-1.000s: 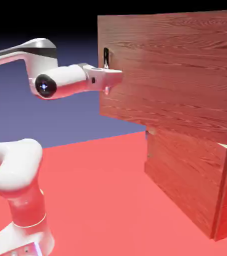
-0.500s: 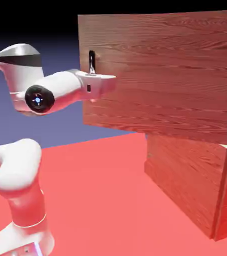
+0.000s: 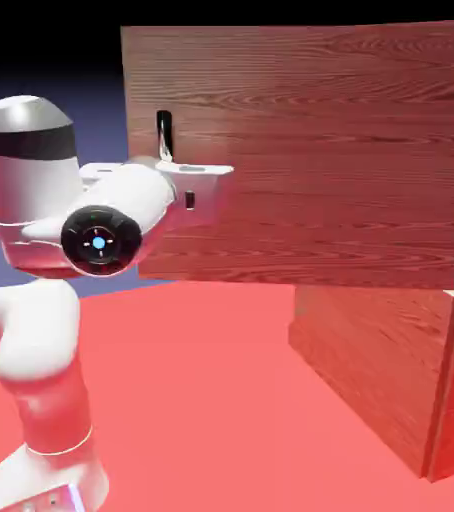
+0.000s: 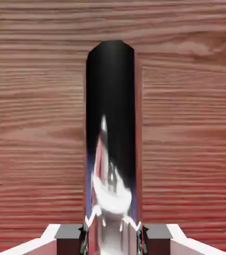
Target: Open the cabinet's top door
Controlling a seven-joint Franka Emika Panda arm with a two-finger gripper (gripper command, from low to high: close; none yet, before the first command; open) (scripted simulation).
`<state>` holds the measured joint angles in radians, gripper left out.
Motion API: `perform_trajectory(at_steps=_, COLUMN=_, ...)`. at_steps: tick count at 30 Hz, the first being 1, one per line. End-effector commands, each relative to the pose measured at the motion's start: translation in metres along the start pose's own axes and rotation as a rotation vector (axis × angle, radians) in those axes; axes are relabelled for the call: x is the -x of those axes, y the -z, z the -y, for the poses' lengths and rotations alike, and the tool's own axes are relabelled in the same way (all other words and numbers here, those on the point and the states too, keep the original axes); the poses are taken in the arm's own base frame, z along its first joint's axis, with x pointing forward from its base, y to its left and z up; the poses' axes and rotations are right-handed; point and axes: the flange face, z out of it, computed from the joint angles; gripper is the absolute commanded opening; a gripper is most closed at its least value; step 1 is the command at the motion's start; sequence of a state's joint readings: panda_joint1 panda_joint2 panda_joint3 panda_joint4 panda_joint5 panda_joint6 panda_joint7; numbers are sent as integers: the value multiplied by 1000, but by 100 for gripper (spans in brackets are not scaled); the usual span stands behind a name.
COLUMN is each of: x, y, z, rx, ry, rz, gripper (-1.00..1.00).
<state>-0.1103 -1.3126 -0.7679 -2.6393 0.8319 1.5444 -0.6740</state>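
Door (image 3: 311, 150), top: swinging open, handle (image 4: 111, 99) near its free edge; gripper (image 4: 113, 239) clamping that handle (shiny, dark). Next, probably: continuing the outward pull.

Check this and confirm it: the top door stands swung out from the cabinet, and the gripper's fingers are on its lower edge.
The fingers are closed on the black bar handle, not the lower edge; the hand view shows this. The top door does stand swung out from the cabinet.

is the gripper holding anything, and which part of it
The gripper is shut on the top door's dark bar handle, gripping it toward the end at the hand view's bottom edge
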Motion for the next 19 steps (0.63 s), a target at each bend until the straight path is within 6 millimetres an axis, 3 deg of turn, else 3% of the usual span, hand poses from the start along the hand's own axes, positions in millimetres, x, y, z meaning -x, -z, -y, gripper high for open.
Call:
perform_trajectory(at_steps=1, x=-3, y=11, z=-3, rx=-17, ry=0, rz=18, gripper=-100)
perform_trajectory(at_steps=9, x=-29, y=90, z=-29, rx=-151, ry=0, rz=151, gripper=-100)
perform_trajectory(at_steps=18, x=-62, y=155, z=-62, rx=-274, ry=0, rz=274, gripper=-100)
perform_trajectory(at_steps=19, x=-62, y=155, z=-62, rx=-274, ry=0, rz=274, gripper=100)
